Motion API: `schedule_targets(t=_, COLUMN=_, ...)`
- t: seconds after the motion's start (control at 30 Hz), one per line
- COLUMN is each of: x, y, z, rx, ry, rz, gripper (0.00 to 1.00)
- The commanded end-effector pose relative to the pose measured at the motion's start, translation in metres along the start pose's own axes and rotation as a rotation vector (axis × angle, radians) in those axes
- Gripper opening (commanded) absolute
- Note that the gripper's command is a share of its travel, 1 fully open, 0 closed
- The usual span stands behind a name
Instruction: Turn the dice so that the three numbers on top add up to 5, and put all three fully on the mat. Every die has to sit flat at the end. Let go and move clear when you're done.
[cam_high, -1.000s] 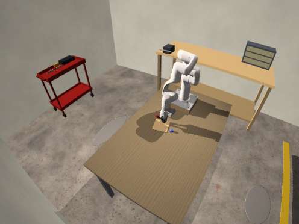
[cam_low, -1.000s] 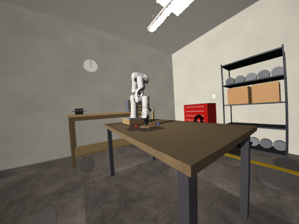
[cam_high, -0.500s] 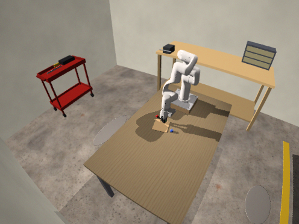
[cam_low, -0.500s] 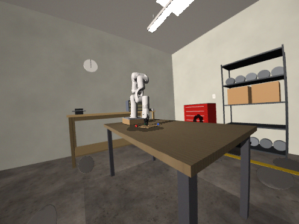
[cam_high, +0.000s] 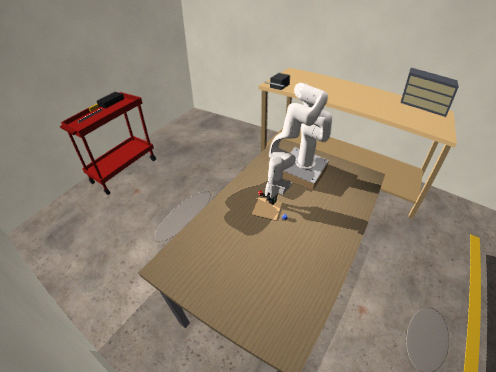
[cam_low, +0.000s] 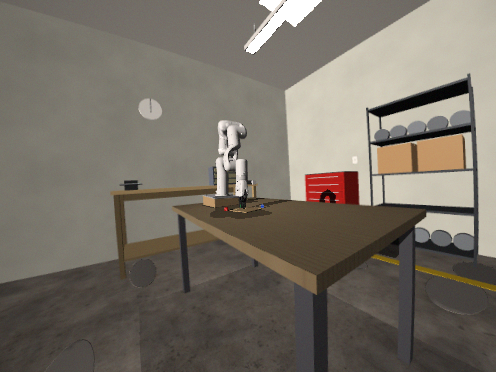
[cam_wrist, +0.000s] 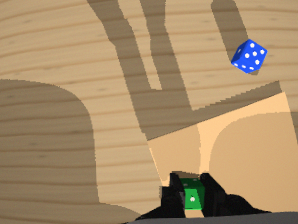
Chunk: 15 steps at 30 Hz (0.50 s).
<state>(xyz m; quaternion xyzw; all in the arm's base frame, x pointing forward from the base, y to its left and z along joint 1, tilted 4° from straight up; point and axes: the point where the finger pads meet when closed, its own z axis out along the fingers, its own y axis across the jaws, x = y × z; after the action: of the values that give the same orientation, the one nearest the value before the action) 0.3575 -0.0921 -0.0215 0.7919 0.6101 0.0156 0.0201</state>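
Dice first: we see the green die (cam_wrist: 193, 199) clamped btwn the gripper (cam_wrist: 193, 197) fingers, low over the near edge of the tan mat (cam_wrist: 233, 156); we can't tell if it touches the mat. One white pip shows on the face twd the wrist cam. Blue die (cam_wrist: 249, 56) sits on the wooden table (cam_high: 260, 285), off the mat, just past its far corner, flat w/ five pips on top. Red die (cam_high: 260, 192) is on the table by the mat's opposite side, near the arm (cam_high: 300, 130); its pips are too small to read.
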Motion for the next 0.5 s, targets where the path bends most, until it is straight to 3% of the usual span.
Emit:
schedule_targets(t=0.0, x=0.0, y=0.0012, z=-0.0007, rx=-0.003, ry=0.0, rz=0.0, gripper=0.15)
schedule_targets(t=0.47, x=0.0001, y=0.0012, z=0.0009, rx=-0.003, ry=0.0, rz=0.0, gripper=0.15)
